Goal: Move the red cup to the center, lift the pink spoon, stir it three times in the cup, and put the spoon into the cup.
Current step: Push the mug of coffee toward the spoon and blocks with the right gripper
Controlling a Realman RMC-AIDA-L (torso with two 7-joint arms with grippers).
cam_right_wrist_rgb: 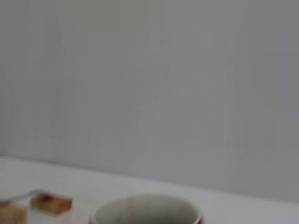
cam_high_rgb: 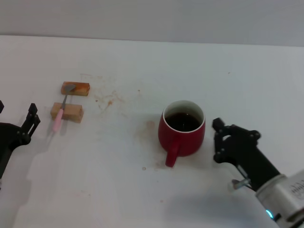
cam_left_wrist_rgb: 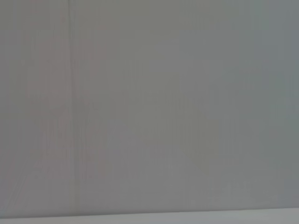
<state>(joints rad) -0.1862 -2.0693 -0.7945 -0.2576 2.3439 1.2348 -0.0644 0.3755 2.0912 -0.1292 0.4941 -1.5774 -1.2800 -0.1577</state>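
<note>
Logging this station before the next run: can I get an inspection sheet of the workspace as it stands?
Surface: white table, brownish stains left of centre.
Job's things: red cup of dark liquid, upright near centre, handle toward the robot; pink spoon bridging two blocks.
Clutter: two tan blocks at left.
Grippers: right claw just right of the cup, not touching, open; left claw near the spoon handle's end, holding nothing.
Cables: nothing seen.
Surroundings: plain grey wall.

left tool (cam_high_rgb: 32, 116) low, right tool (cam_high_rgb: 217, 137) forward
</note>
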